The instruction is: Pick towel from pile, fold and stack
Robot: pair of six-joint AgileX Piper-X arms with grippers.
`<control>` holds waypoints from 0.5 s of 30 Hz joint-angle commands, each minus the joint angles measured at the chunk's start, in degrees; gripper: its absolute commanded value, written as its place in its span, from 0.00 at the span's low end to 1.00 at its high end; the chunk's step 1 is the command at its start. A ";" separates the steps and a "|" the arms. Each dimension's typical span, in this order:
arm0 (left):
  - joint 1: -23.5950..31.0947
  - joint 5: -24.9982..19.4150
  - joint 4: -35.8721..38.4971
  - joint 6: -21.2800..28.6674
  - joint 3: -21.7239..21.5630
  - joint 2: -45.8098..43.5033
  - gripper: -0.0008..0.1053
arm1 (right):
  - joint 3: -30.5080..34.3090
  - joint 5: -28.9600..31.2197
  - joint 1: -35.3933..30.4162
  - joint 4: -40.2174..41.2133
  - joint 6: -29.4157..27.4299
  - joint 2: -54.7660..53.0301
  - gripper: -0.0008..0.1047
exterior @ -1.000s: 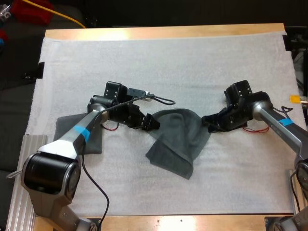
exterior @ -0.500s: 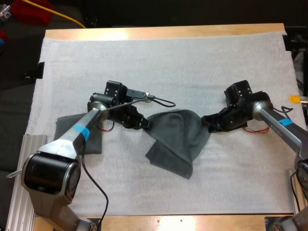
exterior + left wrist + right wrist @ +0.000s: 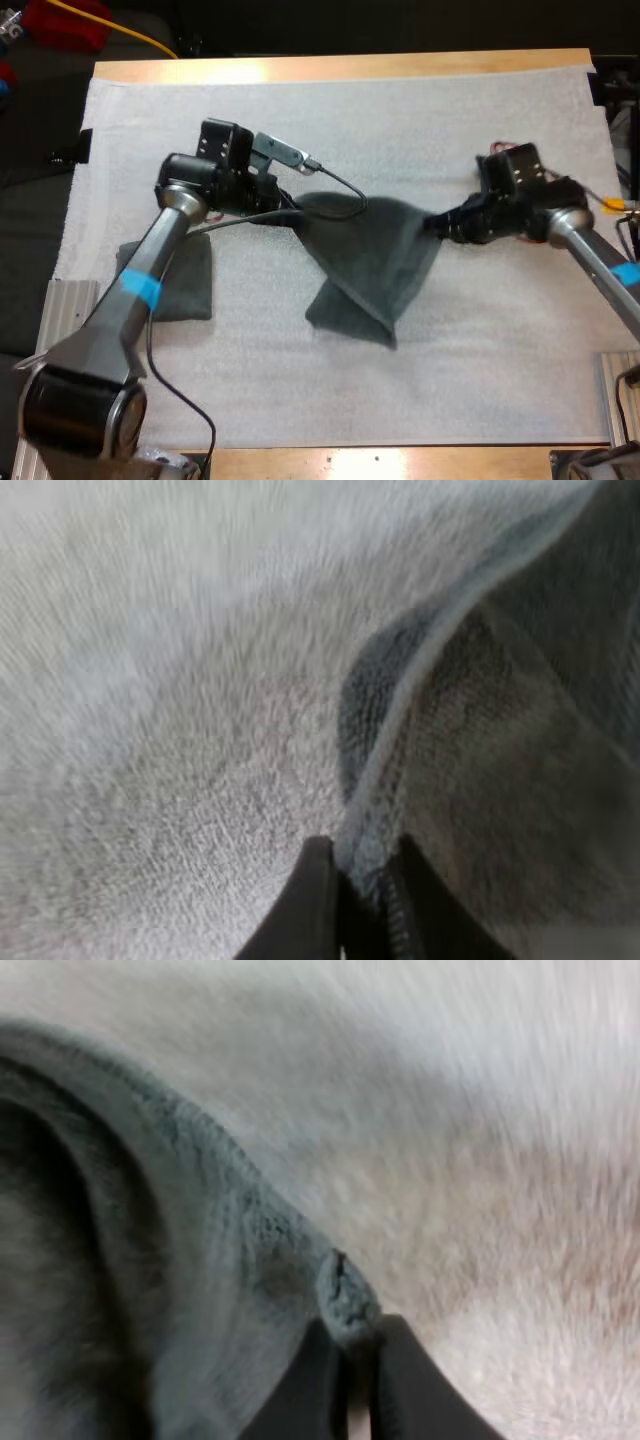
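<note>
Towel (image 3: 365,260) hangs slack between left gripper (image 3: 292,213) and right gripper (image 3: 437,223), each pinched tight on an upper corner; lower part drapes on the white mat (image 3: 300,120). Soft, light, limp. Corner hems look like the right hold, but a thin pinch may slip.

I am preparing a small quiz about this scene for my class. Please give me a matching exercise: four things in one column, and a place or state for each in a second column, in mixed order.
Things
1. left hand
2. right hand
3. held towel
4. folded towel

Places or states
a. lies flat on the white mat, beside the left arm
b. shut on the held towel's right corner
c. hangs between both hands
d. shut on the held towel's left corner

Pairs: 1-d, 2-b, 3-c, 4-a
</note>
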 commanded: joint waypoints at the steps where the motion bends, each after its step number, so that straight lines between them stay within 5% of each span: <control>1: -0.11 -0.76 1.89 0.64 -0.93 -1.62 0.01 | -1.10 0.18 0.01 -0.17 -0.78 -2.25 0.01; 6: -0.11 -4.82 5.17 1.13 -3.54 -7.05 0.01 | -3.83 1.10 0.01 2.30 -2.46 -8.92 0.01; 15: -1.51 -5.84 10.90 1.13 -5.54 -16.71 0.01 | -9.57 2.10 2.89 10.13 -5.45 -16.78 0.01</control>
